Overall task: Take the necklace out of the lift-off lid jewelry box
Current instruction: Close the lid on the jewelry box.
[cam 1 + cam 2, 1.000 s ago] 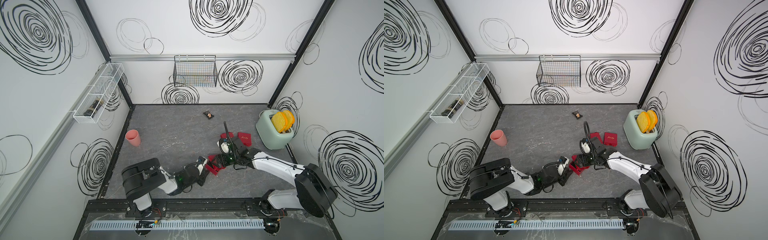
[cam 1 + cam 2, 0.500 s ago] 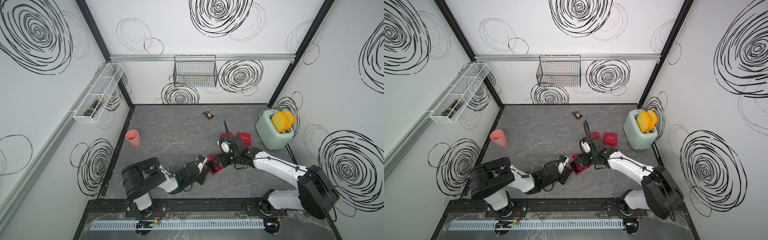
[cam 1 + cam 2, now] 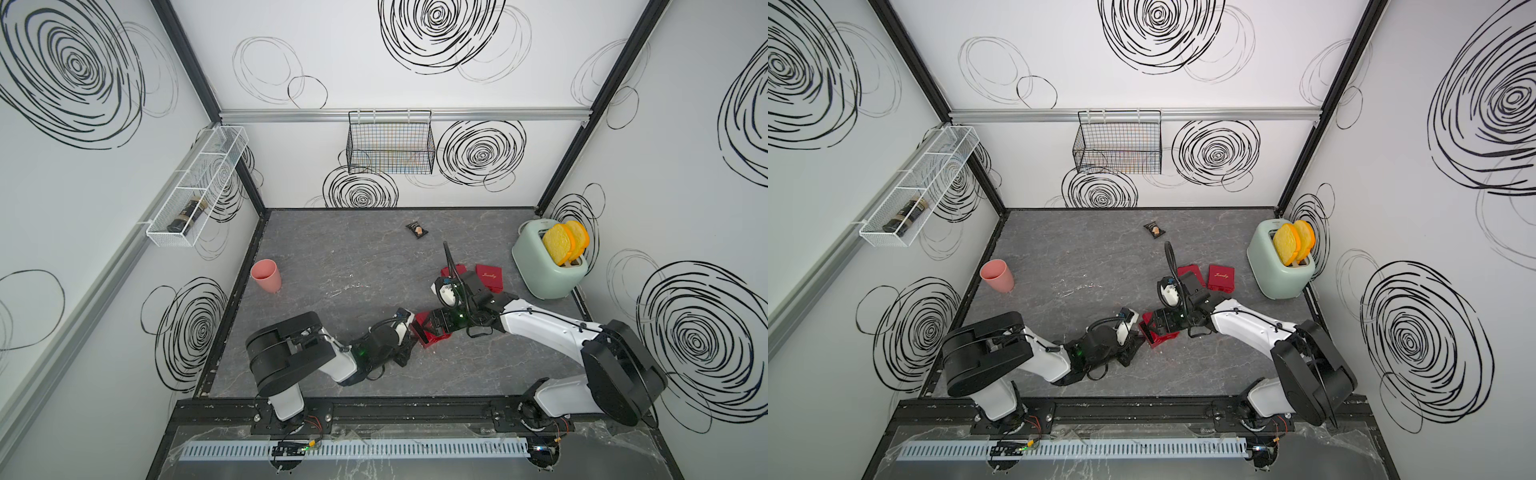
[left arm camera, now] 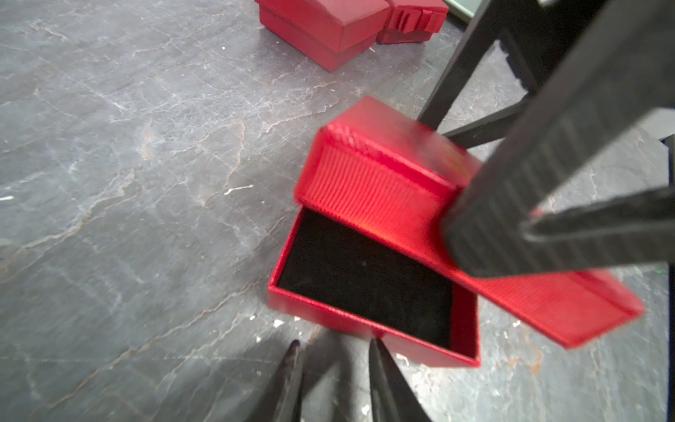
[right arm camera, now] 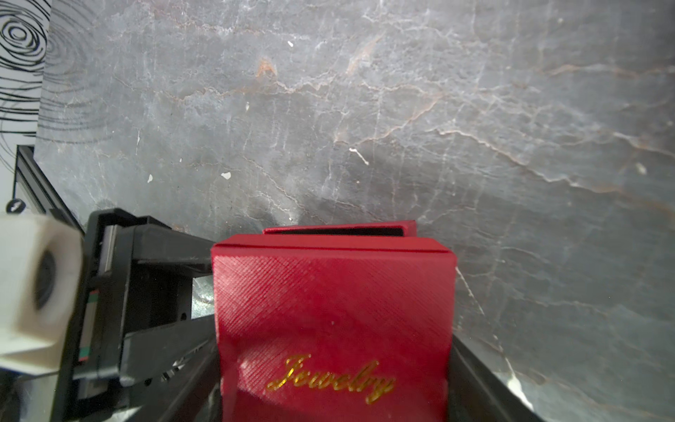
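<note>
Blurred lid, part of the box interior hidden beneath it.

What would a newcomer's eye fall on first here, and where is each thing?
The red lid, lettered Jewelry in gold, is gripped by the right gripper, tilted over its open base near the table's front; the black lining shows no necklace. A mint toaster with yellow bread stands at the right edge, a pink cup at the left edge.
</note>
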### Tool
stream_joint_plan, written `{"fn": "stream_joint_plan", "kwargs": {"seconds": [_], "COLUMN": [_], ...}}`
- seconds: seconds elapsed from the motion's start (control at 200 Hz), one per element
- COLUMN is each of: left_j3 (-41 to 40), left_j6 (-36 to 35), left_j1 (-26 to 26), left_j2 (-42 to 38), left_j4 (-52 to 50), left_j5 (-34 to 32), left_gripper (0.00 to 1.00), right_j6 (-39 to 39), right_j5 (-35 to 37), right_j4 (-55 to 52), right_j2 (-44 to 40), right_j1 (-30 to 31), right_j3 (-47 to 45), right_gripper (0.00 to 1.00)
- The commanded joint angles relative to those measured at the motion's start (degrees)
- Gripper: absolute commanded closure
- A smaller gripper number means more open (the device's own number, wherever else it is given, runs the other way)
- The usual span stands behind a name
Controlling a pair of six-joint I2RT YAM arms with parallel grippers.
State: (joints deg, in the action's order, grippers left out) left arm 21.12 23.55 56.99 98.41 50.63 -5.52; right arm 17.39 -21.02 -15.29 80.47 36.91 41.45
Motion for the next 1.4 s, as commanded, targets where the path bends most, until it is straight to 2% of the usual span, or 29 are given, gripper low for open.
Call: {"fn": "stream_joint_plan", "kwargs": {"seconds": [0.0,0.135,0.315,0.585,1.041,1.396], "left_j3": [1.11,0.87,-0.37,-1.27,-1.06,-0.9], "left_j6": [-0.44,-0.44,-0.22,0.01,-0.44,-0.52], "left_j1": [-0.81,-1.18,-1.6,-2.41,-3.6,-4.6], "left_j2": [0.55,0.47,-0.21,-0.32,-0.26,-0.5], "left_j4": [3.4,3.67,4.06,5.38,5.85,5.82], "left_j5": [0.55,0.64,0.51,1.26,2.52,3.18], "left_gripper": [0.66,0.66,0.66,0.67,0.66,0.67], "right_j6": [-1.76,-0.91,0.04,-0.87,-2.21,-3.26], "right_j5": [-1.86,0.82,2.78,0.65,-3.75,0.46], "right_j4": [-0.63,-1.52,-3.89,-6.66,-4.25,-6.92], "right_j2": [1.52,2.98,2.15,1.1,4.46,4.28], "right_j1": [2.22,3.66,2.53,-0.33,-1.91,-2.42], "right_j3": [1.9,2.82,4.1,5.38,6.08,8.56], "right_gripper": [0.16,0.16,0.17,0.16,0.15,0.15]}}
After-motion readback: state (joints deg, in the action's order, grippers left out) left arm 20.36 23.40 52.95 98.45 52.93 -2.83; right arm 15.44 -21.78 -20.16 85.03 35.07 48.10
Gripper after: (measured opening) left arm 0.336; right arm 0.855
